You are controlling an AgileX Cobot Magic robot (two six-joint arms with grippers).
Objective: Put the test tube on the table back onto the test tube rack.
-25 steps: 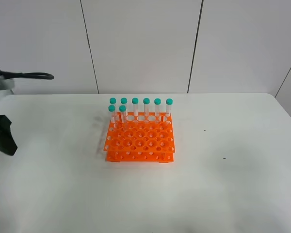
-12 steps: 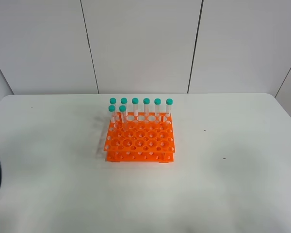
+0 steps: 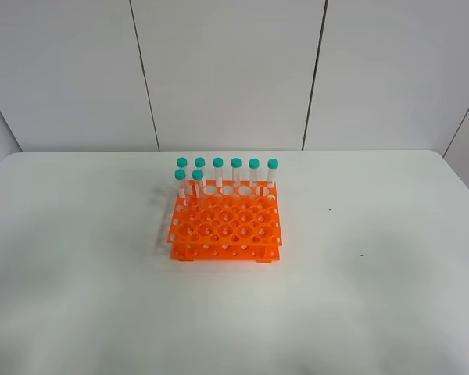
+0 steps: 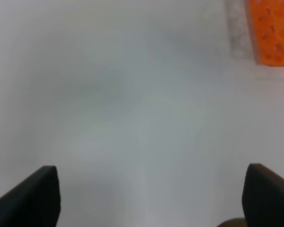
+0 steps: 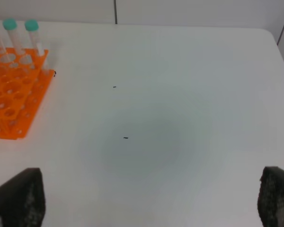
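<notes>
Left gripper (image 4: 149, 198) is being shown with jaws spread wide, nothing between them; right gripper (image 5: 151, 201) likewise wide and empty. Both are being kept over bare table (image 3: 375, 297), well apart from the test tube rack (image 3: 225, 226). No loose test tube is being seen on the table; eight capped tubes (image 3: 236, 173) are standing in the rack. Task is being judged finished; next move calls only for arms parked clear.

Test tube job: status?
Both grippers open, empty. Eight tubes upright in rack; none on table. Nothing in the way.
</notes>
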